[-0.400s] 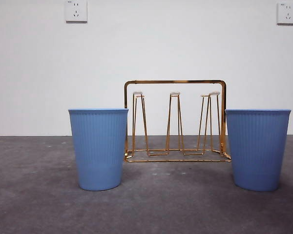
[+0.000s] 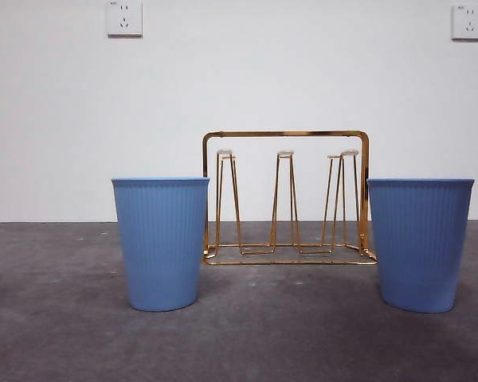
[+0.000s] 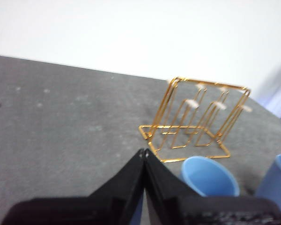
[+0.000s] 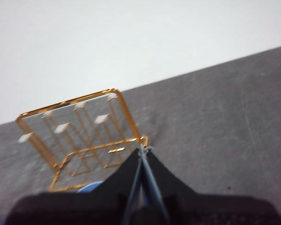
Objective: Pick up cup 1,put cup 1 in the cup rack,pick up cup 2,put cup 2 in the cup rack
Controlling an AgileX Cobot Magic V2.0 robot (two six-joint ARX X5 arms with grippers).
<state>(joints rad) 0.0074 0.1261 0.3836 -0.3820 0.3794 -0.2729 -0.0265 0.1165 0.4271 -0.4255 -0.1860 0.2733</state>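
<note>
Two blue ribbed cups stand upright on the grey table, the left cup (image 2: 161, 243) and the right cup (image 2: 421, 243). The gold wire cup rack (image 2: 285, 199) stands between them, a little further back, with its pegs bare. No arm shows in the front view. In the left wrist view my left gripper (image 3: 144, 152) is shut and empty, held above the table short of the left cup (image 3: 210, 177), with the rack (image 3: 192, 119) beyond. In the right wrist view my right gripper (image 4: 143, 149) is shut and empty, with the rack (image 4: 79, 136) beyond and a sliver of the right cup (image 4: 90, 187).
A white wall with two sockets (image 2: 124, 17) stands behind the grey table (image 2: 64, 318). The right cup also shows in the left wrist view (image 3: 276, 183).
</note>
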